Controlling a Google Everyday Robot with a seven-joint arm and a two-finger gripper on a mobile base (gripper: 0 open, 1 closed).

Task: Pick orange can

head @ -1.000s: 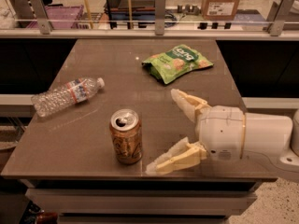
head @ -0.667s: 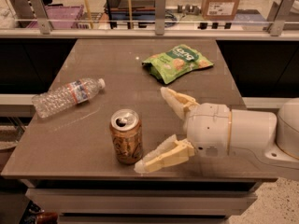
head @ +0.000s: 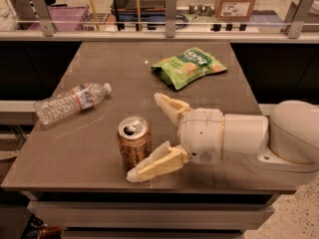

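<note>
The orange can (head: 133, 144) stands upright near the table's front edge, silver top with pull-tab showing. My gripper (head: 145, 136) reaches in from the right at can height, open, with cream fingers spread wide. The near finger (head: 157, 164) lies right by the can's lower right side. The far finger (head: 170, 106) is behind and to the right of the can, apart from it. The can stands at the mouth of the open jaws and nothing is held.
A clear plastic water bottle (head: 70, 101) lies on its side at the left edge of the brown table (head: 114, 63). A green snack bag (head: 188, 66) lies at the back right. A railing and boxes stand behind the table.
My gripper has moved left toward the can, and its near finger has come up beside the can's base. The can, bottle and bag have not moved.
</note>
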